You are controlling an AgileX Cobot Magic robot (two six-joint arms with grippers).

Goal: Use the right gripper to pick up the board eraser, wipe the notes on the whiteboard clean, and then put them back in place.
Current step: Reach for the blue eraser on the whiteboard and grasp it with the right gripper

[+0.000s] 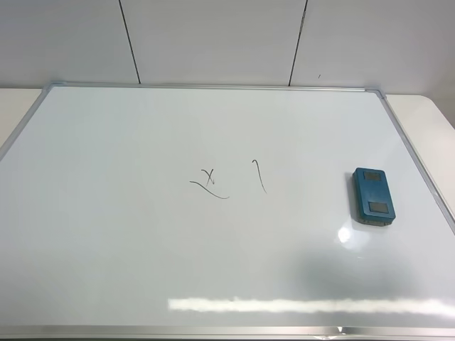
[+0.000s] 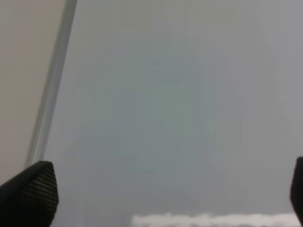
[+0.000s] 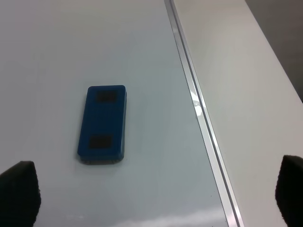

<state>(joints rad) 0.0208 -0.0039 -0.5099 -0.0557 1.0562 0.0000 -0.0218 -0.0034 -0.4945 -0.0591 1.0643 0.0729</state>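
Observation:
The whiteboard (image 1: 142, 249) fills most of the exterior view. The notes (image 1: 210, 183), a small x with a curved underline, and a short hooked line (image 1: 259, 175) sit near its middle. The teal-blue board eraser (image 1: 372, 196) lies flat on the board at the right, near the frame. No gripper shows in the exterior view. In the right wrist view the eraser (image 3: 102, 124) lies ahead of my open right gripper (image 3: 156, 196), apart from both fingertips. My left gripper (image 2: 165, 194) is open and empty over bare board near the frame (image 2: 52, 85).
The board's silver frame (image 3: 199, 109) runs beside the eraser, with white table (image 3: 246, 94) beyond it. A white panelled wall (image 1: 213, 39) stands behind the board. A light glare strip (image 1: 306, 305) lies along the board's near edge.

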